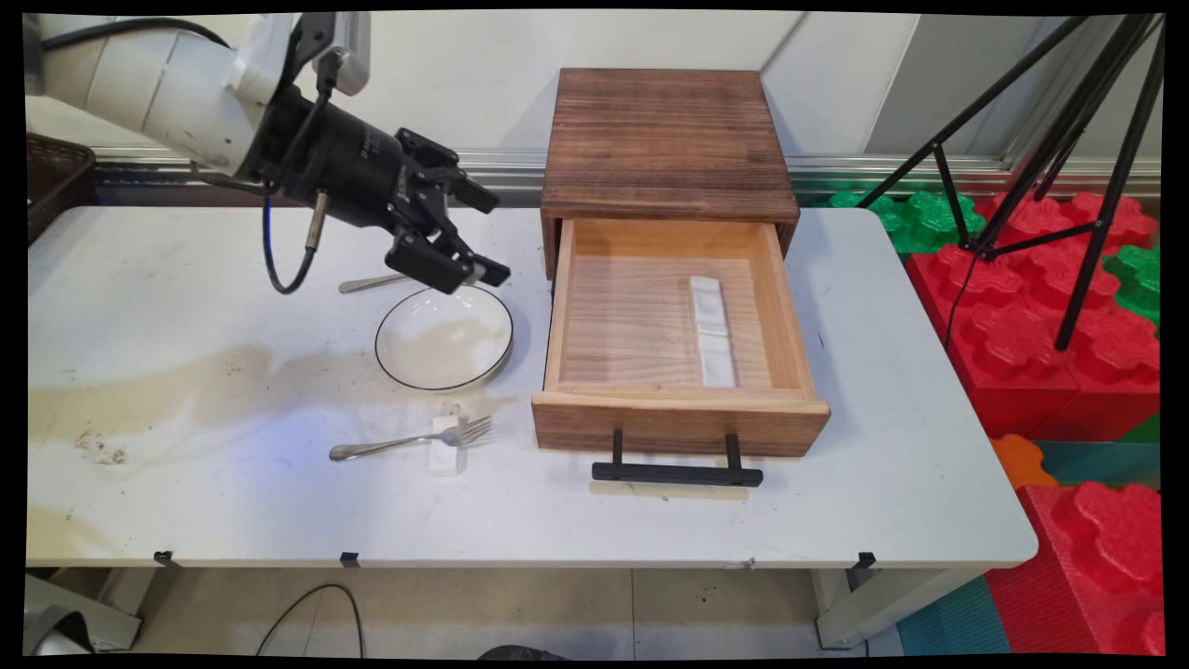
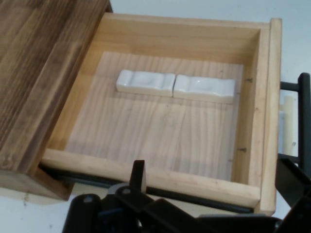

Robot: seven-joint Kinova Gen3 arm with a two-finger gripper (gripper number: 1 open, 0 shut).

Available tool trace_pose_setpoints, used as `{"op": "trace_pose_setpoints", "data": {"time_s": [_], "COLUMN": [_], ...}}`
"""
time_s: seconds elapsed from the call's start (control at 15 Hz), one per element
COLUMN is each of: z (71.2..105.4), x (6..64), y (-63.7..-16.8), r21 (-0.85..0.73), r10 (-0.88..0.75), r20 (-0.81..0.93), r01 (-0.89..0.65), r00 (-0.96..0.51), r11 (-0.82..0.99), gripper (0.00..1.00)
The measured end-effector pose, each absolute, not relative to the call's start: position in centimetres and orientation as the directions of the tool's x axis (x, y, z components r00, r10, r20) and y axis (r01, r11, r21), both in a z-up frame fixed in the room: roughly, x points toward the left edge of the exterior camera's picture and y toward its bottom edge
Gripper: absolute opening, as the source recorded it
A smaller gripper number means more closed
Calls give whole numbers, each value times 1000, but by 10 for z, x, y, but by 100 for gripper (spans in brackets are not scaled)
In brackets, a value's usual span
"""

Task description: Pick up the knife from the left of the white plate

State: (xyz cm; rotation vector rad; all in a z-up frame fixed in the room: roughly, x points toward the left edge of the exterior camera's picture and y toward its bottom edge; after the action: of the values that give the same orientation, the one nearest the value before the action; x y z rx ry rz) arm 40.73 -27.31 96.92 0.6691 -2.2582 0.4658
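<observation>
My gripper point(image 1: 492, 238) hangs open and empty above the far rim of a white plate point(image 1: 444, 336) with a thin dark edge, pointing right toward a wooden drawer box point(image 1: 664, 139). The box's drawer point(image 1: 678, 423) is pulled out, its black handle point(image 1: 678, 474) toward the table's front. Two white ceramic rests point(image 1: 712, 330) lie end to end on the drawer floor. In the hand view the open drawer point(image 2: 146, 170) fills the picture, the rests point(image 2: 176, 86) lie across its floor, and my gripper point(image 2: 214, 182) stands open just outside its side wall.
A fork point(image 1: 409, 441) lies in front of the plate, its tines on a small white rest point(image 1: 446, 453). A metal handle point(image 1: 372, 282) sticks out behind the plate, partly hidden by my gripper. A dark basket point(image 1: 56, 177) sits far left. Tripod legs point(image 1: 1096, 167) and foam blocks point(image 1: 1050, 325) stand right of the table.
</observation>
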Motion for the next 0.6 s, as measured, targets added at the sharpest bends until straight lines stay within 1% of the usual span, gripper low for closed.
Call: {"op": "trace_pose_setpoints", "data": {"time_s": [0.33,0.6], "z": [972,971], "x": [426,441], "y": [-294,-323], "r21": [-137,-167], "r10": [-350,-364], "r20": [700,666], "r01": [-598,-606], "r00": [-623,-651], "r11": [790,778], "gripper": [100,100]}}
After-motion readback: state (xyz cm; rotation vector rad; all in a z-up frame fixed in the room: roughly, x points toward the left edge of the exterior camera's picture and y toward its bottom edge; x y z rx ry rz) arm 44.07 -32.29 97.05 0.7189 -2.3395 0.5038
